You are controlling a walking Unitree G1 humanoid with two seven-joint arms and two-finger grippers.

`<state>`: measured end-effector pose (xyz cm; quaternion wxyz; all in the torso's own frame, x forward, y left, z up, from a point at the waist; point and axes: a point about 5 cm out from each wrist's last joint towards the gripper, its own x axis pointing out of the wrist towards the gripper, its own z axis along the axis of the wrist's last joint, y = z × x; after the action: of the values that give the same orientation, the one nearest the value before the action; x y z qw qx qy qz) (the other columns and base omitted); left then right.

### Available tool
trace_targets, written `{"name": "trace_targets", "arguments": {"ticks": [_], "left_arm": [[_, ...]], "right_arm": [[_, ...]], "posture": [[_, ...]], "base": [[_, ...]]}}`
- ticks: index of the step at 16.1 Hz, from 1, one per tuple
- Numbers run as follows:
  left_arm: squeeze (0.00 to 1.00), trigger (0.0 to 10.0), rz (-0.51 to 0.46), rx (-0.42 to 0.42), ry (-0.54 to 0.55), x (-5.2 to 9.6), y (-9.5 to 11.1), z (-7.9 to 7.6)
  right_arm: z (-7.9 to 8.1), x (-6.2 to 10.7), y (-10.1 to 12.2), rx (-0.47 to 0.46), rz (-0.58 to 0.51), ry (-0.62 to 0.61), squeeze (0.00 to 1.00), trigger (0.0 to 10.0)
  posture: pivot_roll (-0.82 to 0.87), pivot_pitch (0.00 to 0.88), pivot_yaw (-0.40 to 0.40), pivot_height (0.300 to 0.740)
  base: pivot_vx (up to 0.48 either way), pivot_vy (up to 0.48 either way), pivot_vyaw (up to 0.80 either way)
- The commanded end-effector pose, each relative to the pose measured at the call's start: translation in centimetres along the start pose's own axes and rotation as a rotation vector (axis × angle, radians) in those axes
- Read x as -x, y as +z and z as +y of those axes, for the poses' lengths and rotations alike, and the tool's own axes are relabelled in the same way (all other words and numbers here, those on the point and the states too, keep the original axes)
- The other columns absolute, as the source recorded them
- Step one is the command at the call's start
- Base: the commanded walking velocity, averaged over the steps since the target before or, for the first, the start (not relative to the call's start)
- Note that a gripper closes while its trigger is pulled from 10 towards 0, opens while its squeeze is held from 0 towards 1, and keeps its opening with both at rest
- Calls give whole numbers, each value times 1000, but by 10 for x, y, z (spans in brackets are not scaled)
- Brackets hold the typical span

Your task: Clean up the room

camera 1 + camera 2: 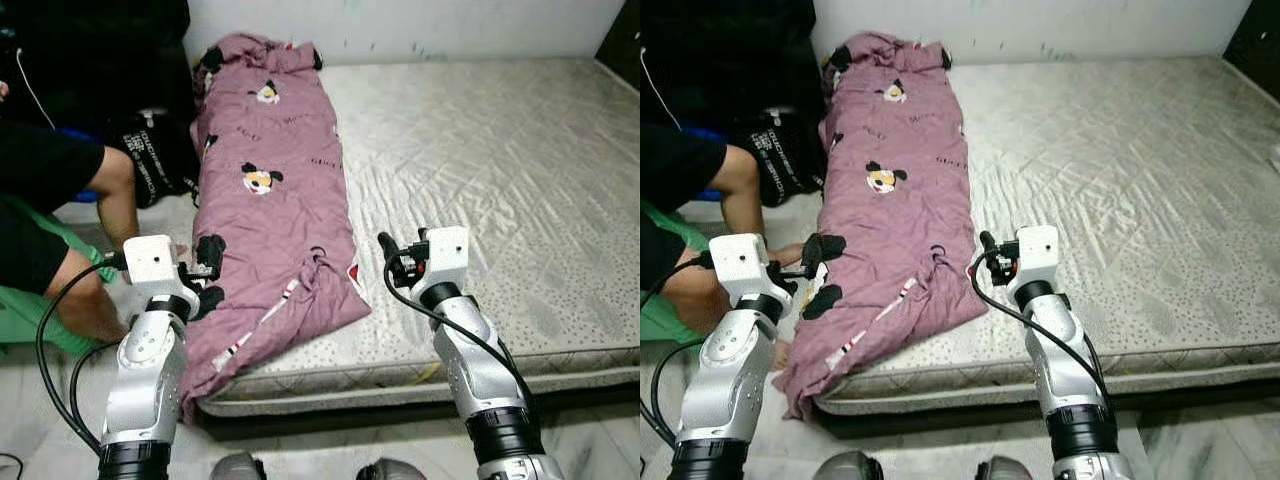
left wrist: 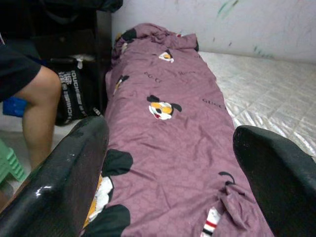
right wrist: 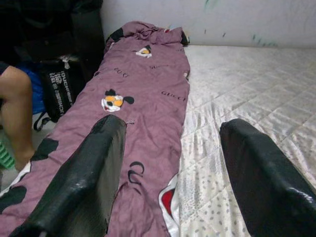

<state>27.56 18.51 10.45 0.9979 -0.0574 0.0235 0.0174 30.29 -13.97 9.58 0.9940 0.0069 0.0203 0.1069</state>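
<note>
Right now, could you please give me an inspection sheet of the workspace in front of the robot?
Surface: bare quilted mattress on a low dark base against a white wall.
Job's things: mauve blanket lying lengthwise along the mattress's left side, its near end hanging over the corner.
Clutter: black bag on the floor left of the mattress.
Grippers: left gripper over the blanket's near left edge, jaws open; right gripper over the mattress beside the blanket's near right edge, jaws open.
Cables: black cables looping off each wrist.
Surroundings: a person sits at the left, beside the bag; a green stool is under them.
</note>
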Motion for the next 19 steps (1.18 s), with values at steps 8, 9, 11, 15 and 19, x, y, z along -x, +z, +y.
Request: {"name": "trace_targets", "arguments": {"ticks": [8, 9, 11, 15, 19], "left_arm": [[0, 10000, 19, -24, 33, -1, -4, 2], [0, 10000, 20, -25, 52, -2, -4, 3], [0, 10000, 19, -24, 54, -3, -4, 3], [0, 10000, 19, -24, 89, 1, -4, 5], [0, 10000, -3, -35, 153, 9, 8, 10]], "right_arm": [[-1, 3, 0, -7, 7, 11, 0, 10000], [-1, 3, 0, -6, 8, 14, 0, 10000], [0, 2, 0, -4, 10, 22, 0, 10000], [0, 5, 0, -8, 14, 37, 0, 10000], [11, 14, 3, -20, 29, 108, 0, 10000]], "posture": [[11, 36, 8, 587], [12, 34, 6, 587], [13, 32, 5, 587], [17, 46, -5, 587], [30, 143, -34, 587]], "base": [[0, 0, 0], [0, 0, 0], [0, 0, 0], [0, 0, 0], [0, 0, 0]]}}
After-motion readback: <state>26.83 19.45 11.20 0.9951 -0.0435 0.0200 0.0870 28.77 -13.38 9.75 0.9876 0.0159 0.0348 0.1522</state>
